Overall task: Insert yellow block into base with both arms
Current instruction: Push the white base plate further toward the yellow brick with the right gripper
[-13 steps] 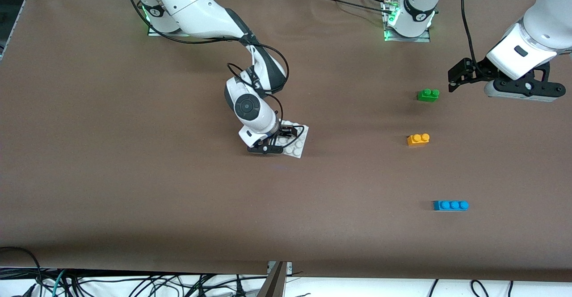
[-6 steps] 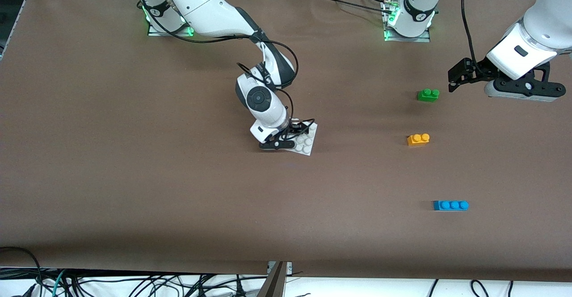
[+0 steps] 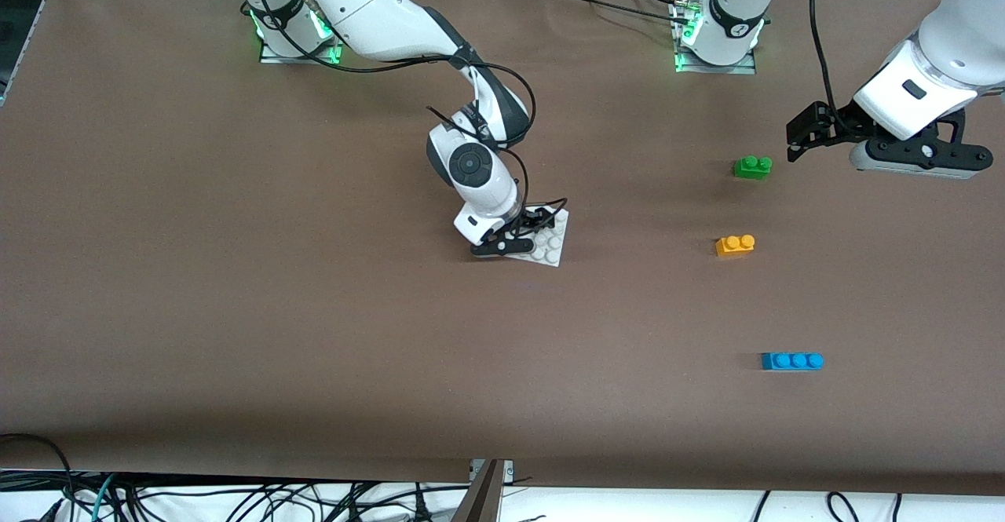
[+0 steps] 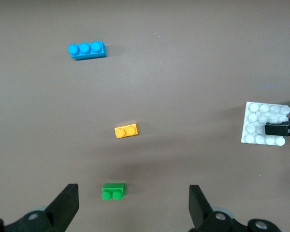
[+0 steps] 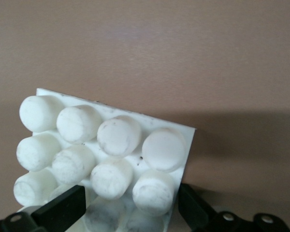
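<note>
Front view showed the right gripper (image 3: 524,237) clamped on the flat white studded plastic base (image 3: 547,246); the small yellow-orange plastic block (image 3: 735,245) lay untouched, well apart, and the left gripper (image 3: 816,139) waited wide open and empty above the table.

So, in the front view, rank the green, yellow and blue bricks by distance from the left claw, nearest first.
The left claw hangs open at the left arm's end of the table.
1. Green brick, just beside the claw.
2. Yellow block, nearer the front camera than the green brick.
3. Blue brick, nearest the front camera.
</note>
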